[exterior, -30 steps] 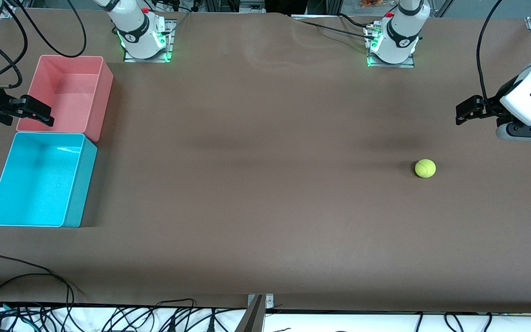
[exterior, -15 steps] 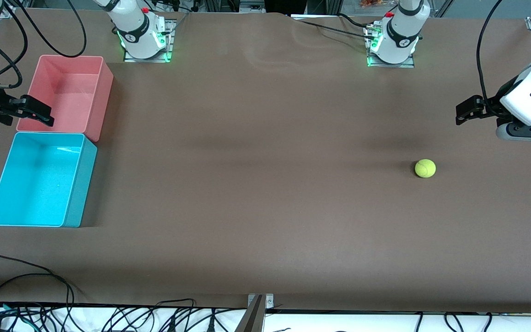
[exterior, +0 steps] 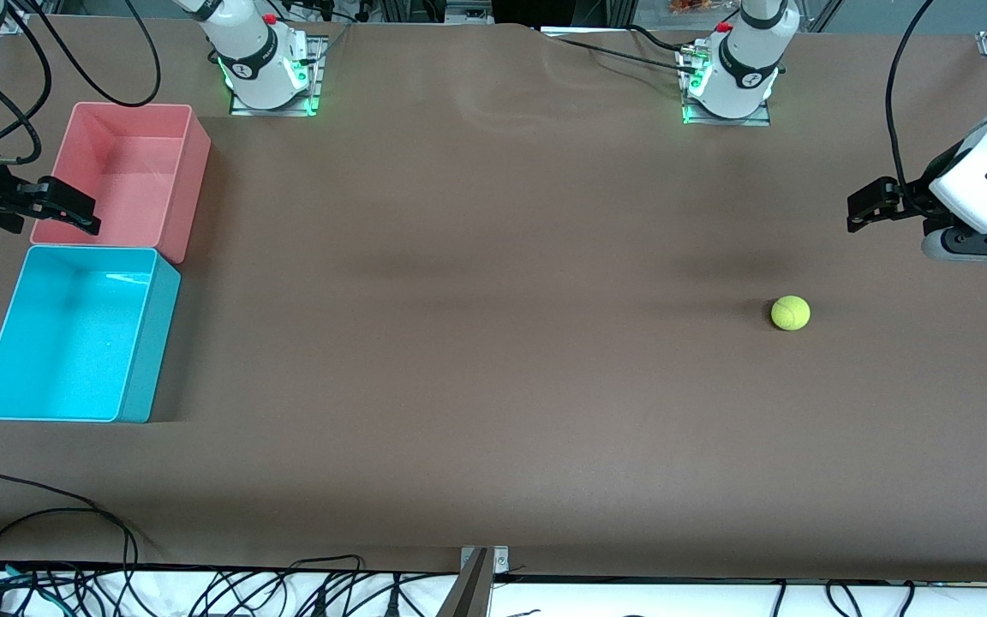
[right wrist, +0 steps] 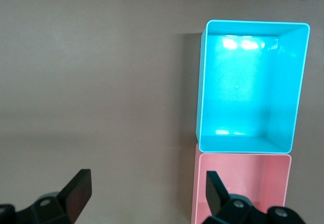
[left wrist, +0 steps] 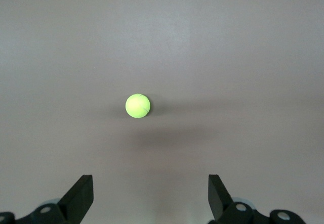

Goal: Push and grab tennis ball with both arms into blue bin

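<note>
Yellow-green and fuzzy, the tennis ball sits alone on the brown table, toward my left arm's end and well apart from the blue bin at my right arm's end. The bin stands empty, touching the pink bin, which is farther from the front camera.

My left gripper hangs in the air over the table near the ball, fingers spread wide with nothing between them. My right gripper hovers over the near wall of the pink bin, fingers likewise apart and empty.

The ball is round on a flat surface, so I judge a push that lands off-centre could send it rolling toward the table's edge instead of toward the bins. Too hard a push could carry it past where my right gripper can reach it. With the two bins touching, a drop made slightly off could put it in the pink one.

From my left wrist, the ball lies nearly centred ahead of my spread fingers; the front view cannot confirm that alignment. My right wrist looks straight down into the blue bin, showing only its bare floor, but never sees the ball.
</note>
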### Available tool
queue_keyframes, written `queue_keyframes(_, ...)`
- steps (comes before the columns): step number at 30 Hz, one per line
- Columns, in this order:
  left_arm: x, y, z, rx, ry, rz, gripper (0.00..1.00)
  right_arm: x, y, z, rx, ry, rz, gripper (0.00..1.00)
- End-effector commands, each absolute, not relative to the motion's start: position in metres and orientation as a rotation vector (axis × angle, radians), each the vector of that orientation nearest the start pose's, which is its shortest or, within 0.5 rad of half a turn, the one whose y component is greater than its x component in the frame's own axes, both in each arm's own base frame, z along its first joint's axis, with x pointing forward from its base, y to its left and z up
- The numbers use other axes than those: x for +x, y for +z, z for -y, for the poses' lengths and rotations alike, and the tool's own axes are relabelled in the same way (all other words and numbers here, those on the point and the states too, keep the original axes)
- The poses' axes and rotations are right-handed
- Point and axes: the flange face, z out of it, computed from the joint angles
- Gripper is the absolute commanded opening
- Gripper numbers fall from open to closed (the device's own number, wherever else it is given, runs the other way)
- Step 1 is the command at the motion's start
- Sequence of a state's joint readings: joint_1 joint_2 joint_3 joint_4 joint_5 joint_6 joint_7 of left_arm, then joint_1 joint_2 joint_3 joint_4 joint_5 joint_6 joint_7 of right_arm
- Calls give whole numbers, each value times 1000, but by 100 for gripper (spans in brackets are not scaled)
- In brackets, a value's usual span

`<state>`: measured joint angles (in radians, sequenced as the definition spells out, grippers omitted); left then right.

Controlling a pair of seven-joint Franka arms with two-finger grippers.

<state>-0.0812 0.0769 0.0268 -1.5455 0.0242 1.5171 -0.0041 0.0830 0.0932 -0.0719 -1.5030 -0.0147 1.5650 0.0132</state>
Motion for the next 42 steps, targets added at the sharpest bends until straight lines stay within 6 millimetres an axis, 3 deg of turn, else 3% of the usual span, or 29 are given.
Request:
queue_keyframes(1,568,595,26,-3096,141,-104,100,577,606,-6,-3167,53,0,100)
queue_keyframes(42,572,588,28,-3092,157,-88,100,577,606,-7,-3167,53,8,100)
